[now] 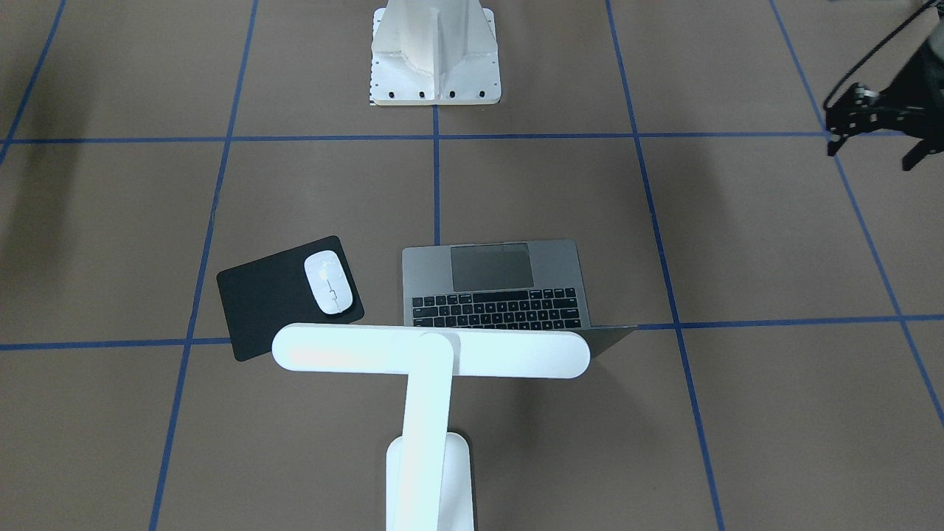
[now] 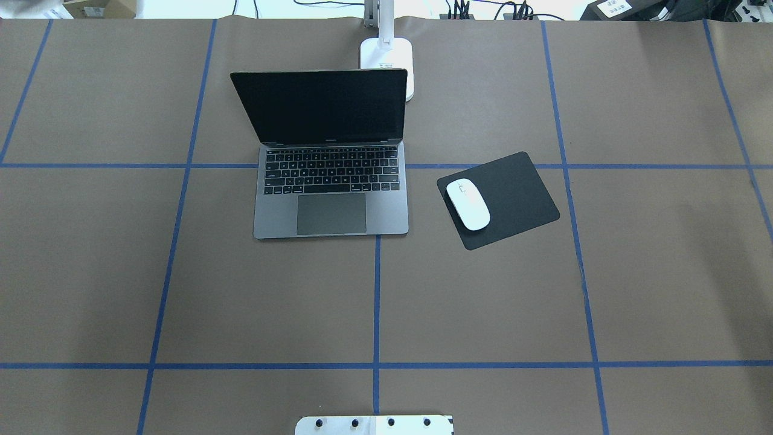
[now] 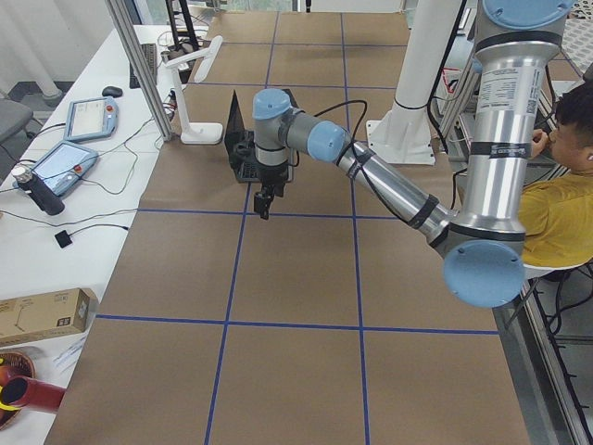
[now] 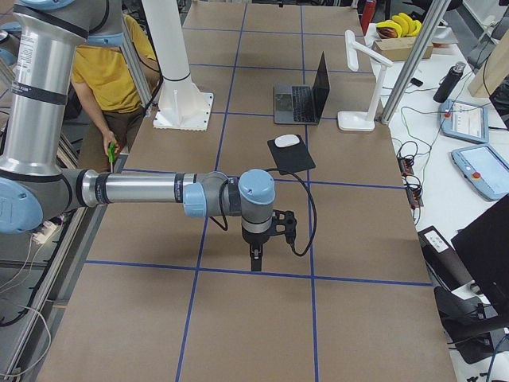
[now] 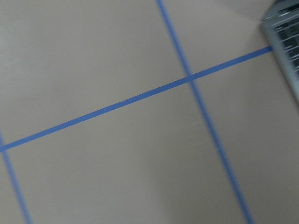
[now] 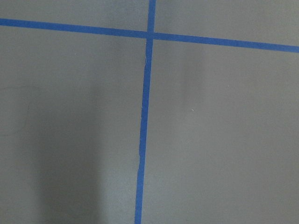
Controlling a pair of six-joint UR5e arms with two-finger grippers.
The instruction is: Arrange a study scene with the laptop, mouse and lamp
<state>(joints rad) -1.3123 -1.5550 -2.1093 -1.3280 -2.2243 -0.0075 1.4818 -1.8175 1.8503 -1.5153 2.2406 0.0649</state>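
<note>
The laptop (image 1: 494, 284) stands open on the brown table, its screen dark (image 2: 320, 106). The white mouse (image 1: 330, 282) lies on a black mat (image 1: 265, 299) beside it, also seen from overhead (image 2: 467, 204). The white lamp (image 1: 431, 350) stands behind the laptop, its base (image 2: 387, 54) at the table's far edge. My left gripper (image 1: 874, 151) hovers open and empty off to the laptop's side; a laptop corner (image 5: 285, 37) shows in its wrist view. My right gripper (image 4: 256, 259) hangs over bare table away from the mat; it is open.
The white flared pedestal (image 1: 435, 51) with bolt holes stands at the robot's side of the table. Blue tape lines (image 2: 375, 302) grid the brown surface. A person in yellow (image 4: 111, 64) sits beside the table. Tablets and cables (image 3: 65, 162) lie past the far edge.
</note>
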